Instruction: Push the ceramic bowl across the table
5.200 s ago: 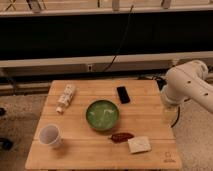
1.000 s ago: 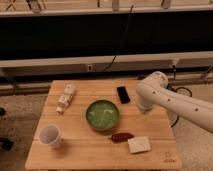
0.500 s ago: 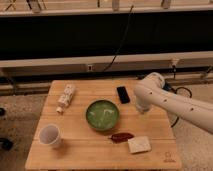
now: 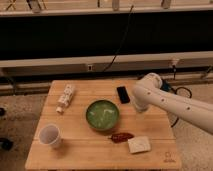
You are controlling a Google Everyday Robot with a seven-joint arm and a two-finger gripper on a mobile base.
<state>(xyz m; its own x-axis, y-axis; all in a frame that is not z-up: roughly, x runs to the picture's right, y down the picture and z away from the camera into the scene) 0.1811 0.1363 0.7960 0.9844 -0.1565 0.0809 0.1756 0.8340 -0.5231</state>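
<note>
Wood planks in pale stripes make up the counter (image 4: 80,156), and at its front left stands a white cup (image 4: 50,135). Behind the cup, near the left edge, a small white bottle (image 4: 65,98) with dark marks lies at a slant. About the middle sits the green bowl (image 4: 102,115), round and glossy, upright, with pale streaks inside. Just in front of it to the right lies a dark red thing (image 4: 122,136), close to the rim; whether they touch I cannot tell. A black phone (image 4: 123,94) lies flat behind the bowl's right side. A white block (image 4: 139,144) rests toward the front right. The white arm (image 4: 172,105) reaches in from the right, and its end with the fingers (image 4: 139,106) hangs over the counter just right of the phone. The bowl lies to their left, apart from them. Whether the fingers are open or closed cannot be told.
</note>
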